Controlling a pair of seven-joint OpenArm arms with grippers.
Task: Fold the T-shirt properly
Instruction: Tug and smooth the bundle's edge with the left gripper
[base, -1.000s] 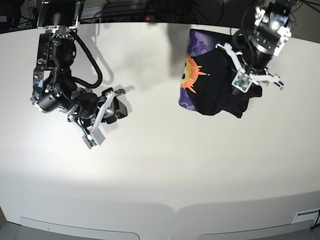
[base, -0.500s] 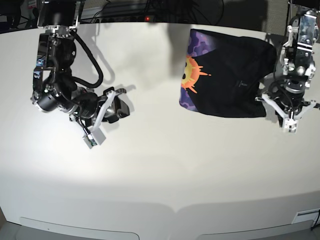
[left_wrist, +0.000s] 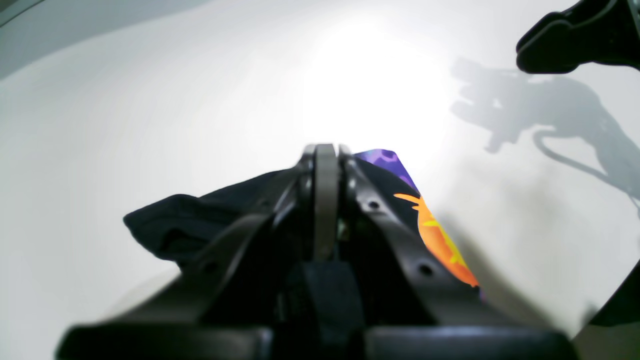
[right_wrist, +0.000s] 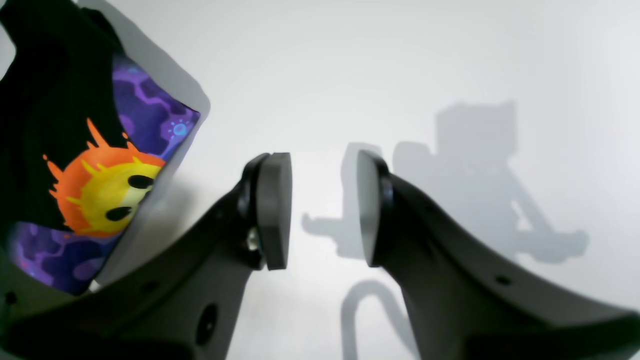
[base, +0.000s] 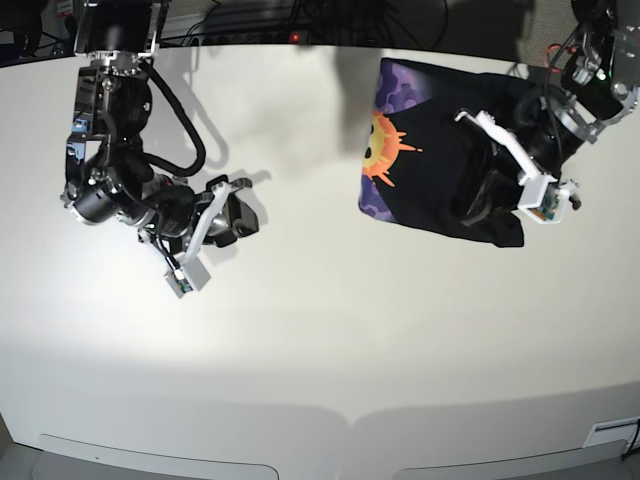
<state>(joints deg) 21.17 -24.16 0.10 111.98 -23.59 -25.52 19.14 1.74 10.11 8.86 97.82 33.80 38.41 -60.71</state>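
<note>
Left gripper (base: 497, 200) moved back over T-shirt (base: 440, 130) corner, fingers shut; right gripper (right_wrist: 324, 210) fingers apart

The base view looked down from high above the table (base: 320, 330), taking in both arms, with the T-shirt (base: 440, 150) in the upper right of the frame. The left wrist view sat low behind the left tool (left_wrist: 325, 165), close to the cloth, facing out across the table (left_wrist: 150, 100); the shirt's print (left_wrist: 440, 240) showed right of centre. The right wrist view looked past the right tool (right_wrist: 324, 205) from just behind it, with the shirt (right_wrist: 100, 185) at the left edge. All three views shared the orange sun print and the pale table surface.
</note>
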